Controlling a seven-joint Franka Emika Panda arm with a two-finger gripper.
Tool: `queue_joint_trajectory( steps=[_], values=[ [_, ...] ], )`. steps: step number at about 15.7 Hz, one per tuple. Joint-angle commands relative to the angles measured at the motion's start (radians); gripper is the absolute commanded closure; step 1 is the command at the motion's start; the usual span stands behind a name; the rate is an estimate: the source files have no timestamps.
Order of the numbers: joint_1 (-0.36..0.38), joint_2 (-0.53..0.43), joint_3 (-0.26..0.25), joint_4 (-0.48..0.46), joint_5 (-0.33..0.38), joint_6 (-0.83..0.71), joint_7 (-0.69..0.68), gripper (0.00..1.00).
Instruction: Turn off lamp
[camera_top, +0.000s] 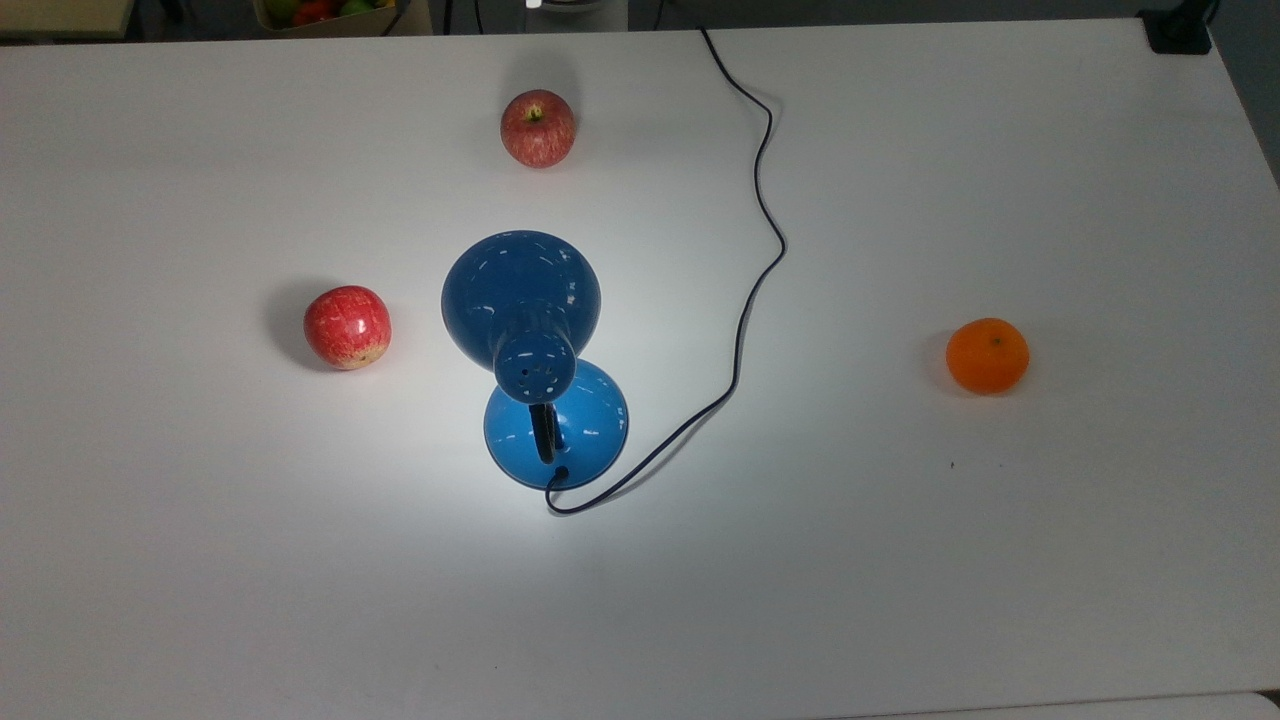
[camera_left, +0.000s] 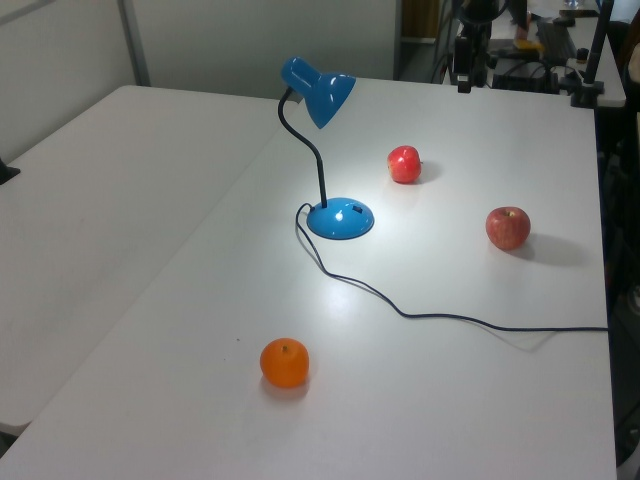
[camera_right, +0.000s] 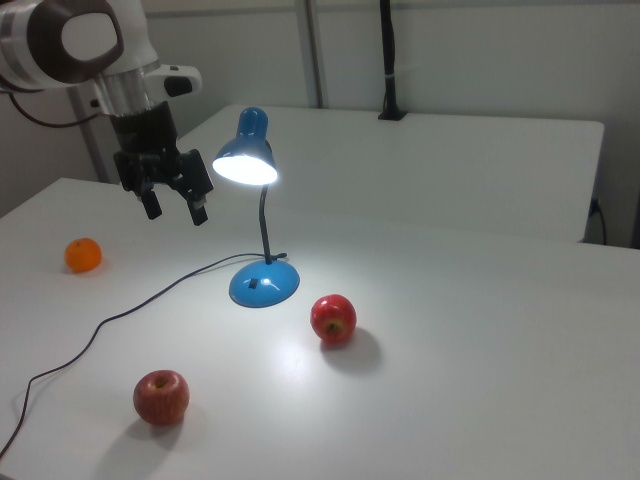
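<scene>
The lamp (camera_right: 258, 205) stands near the middle of the desk (camera_top: 1000, 560), lit, its shade throwing a bright pool over its own base and the surface around it. The tool (camera_right: 172, 200) hangs in the air beside the shade, on the right view's left, well above the desk, with its two fingers spread apart and nothing between them.

The main risk, as I judge it, is a push on the base that slides or tips the lamp instead of working the switch: the base is small and smooth, the neck tall and bent, so the weight sits off to one side. A descent that clips the shade or neck would swing the whole thing. The cord (camera_top: 745, 300) loops out from the back of the base and trails across the desk; a finger catching it could drag the lamp. The nearer apple (camera_right: 333, 319) lies just to the right of the base in the right view and could be knocked if the lamp shifts; the other apple (camera_right: 161, 396) and the orange (camera_right: 83, 255) sit well away from the lamp.

The switch is hard to make out. A small dark slot on the base's top in the right view may be it, though I cannot be sure. In the top view the shade covers part of the base.
</scene>
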Motion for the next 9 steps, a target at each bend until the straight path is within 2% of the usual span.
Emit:
queue_joint_trajectory(
  steps=[1, 6, 9],
  values=[
    [0.004, -0.010, 0.000, 0.002, -0.007, -0.024, -0.001, 0.00],
    [0.005, -0.006, 0.002, 0.002, -0.002, -0.018, 0.055, 0.00],
    [0.004, 0.000, -0.001, 0.002, -0.002, -0.017, -0.006, 0.00]
  ],
)
